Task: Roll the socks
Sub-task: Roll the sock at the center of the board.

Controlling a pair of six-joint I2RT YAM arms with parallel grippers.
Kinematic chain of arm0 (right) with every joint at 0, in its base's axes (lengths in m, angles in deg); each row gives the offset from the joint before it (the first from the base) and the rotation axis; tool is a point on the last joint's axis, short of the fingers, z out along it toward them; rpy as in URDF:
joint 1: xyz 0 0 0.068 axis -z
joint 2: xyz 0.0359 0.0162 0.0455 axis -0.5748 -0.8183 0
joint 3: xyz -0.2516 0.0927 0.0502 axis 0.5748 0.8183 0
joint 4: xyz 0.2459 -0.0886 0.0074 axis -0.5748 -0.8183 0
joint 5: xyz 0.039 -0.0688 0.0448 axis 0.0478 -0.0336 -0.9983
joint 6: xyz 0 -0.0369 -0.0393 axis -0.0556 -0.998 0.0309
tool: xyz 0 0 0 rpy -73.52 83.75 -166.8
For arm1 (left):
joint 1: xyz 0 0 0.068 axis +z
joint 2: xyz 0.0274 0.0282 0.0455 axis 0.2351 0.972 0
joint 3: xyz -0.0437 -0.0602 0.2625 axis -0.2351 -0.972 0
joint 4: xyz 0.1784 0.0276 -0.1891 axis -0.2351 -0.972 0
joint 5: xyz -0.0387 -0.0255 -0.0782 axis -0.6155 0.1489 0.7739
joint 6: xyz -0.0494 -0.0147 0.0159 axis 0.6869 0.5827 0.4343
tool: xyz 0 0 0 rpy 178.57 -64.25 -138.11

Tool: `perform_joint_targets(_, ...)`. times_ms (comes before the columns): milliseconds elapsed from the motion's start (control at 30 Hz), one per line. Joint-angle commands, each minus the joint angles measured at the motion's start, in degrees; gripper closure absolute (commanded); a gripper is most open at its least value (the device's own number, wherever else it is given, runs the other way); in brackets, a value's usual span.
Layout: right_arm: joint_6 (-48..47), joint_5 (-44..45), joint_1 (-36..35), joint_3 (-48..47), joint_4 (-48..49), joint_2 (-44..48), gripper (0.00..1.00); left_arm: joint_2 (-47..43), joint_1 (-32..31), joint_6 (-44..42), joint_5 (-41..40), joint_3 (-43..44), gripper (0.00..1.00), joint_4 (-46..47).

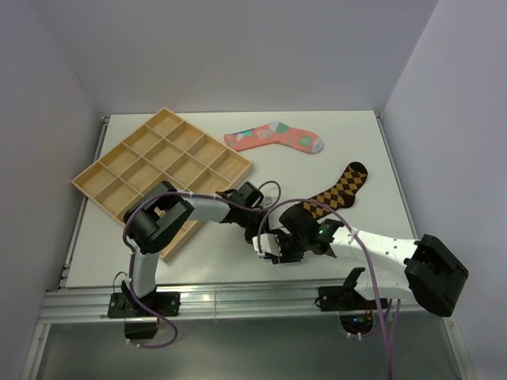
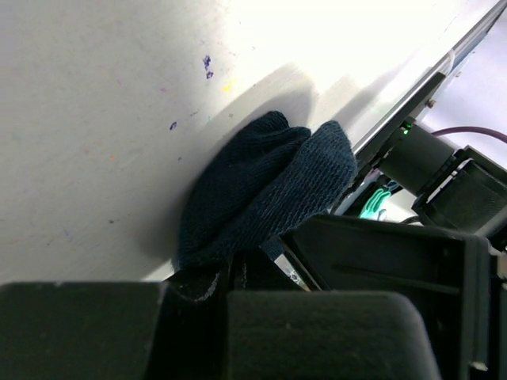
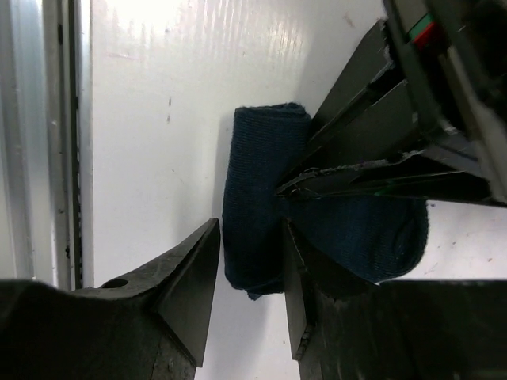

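Note:
A dark navy sock [image 3: 261, 198] lies partly rolled on the white table; the left wrist view shows it as a bunched mound [image 2: 265, 186]. My left gripper [image 2: 226, 275] is shut on the navy sock's edge, and its fingers [image 3: 356, 170] press into the fold. The rolled end sits between the jaws of my right gripper [image 3: 250, 229], which is open: one finger touches the fabric, the other stands just off it. In the top view both grippers [image 1: 273, 237] meet near the table's front and cover that sock. Farther back lie a pink sock [image 1: 273, 138] and a brown diamond-patterned sock [image 1: 337, 194], both flat.
A wooden tray [image 1: 162, 170] with several compartments sits at the back left, its near corner under the left arm. The table's front rail [image 3: 47, 142] runs close beside the right gripper. Walls close in the table on three sides.

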Motion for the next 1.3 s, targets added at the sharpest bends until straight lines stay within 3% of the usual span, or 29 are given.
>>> perform_joint_targets(0, 1.3, 2.0, -0.5, 1.6, 2.7, -1.4, 0.56, 0.8, 0.8, 1.0, 0.0, -1.1, 1.0, 3.2)
perform_joint_targets(333, 3.2, 2.8, 0.6, 4.7, 3.9, -0.9, 0.72, -1.3, 1.5, 5.5, -0.2, -5.8, 1.0, 9.5)
perform_joint_targets(467, 1.5, -3.1, 7.1, 1.8, -0.4, -1.7, 0.83, -3.1, 1.5, 9.5, -1.6, -9.3, 1.0, 14.9)
perform_joint_targets(533, -0.4, -8.2, 10.1, -1.8, -6.0, -3.6, 0.83, -4.7, 1.5, 11.4, -3.7, -10.7, 1.0, 16.1)
perform_joint_targets(667, -7.8, -15.9, 15.5, -9.0, -16.7, -13.2, 0.83, -7.7, 1.0, 14.1, -8.1, -13.4, 0.99, 20.6)
perform_joint_targets(733, -13.7, -21.1, 18.5, -18.0, -29.3, -22.7, 0.82, -10.3, -0.3, 16.3, -14.4, -15.7, 0.98, 24.8)
perform_joint_targets(1033, -20.5, -25.5, 22.4, -32.9, -44.8, -41.6, 0.82, -10.9, -4.3, 19.9, -24.6, -21.3, 0.97, 36.8)
perform_joint_targets(1167, -18.1, -24.4, 22.7, -34.6, -44.5, -43.9, 0.82, -13.4, -7.6, 17.3, -35.5, -24.0, 0.85, 37.8)
perform_joint_targets(1267, -17.3, -23.7, 22.8, -35.0, -44.4, -45.3, 0.82, -17.1, -9.1, 15.4, -39.4, -26.7, 0.74, 38.8)
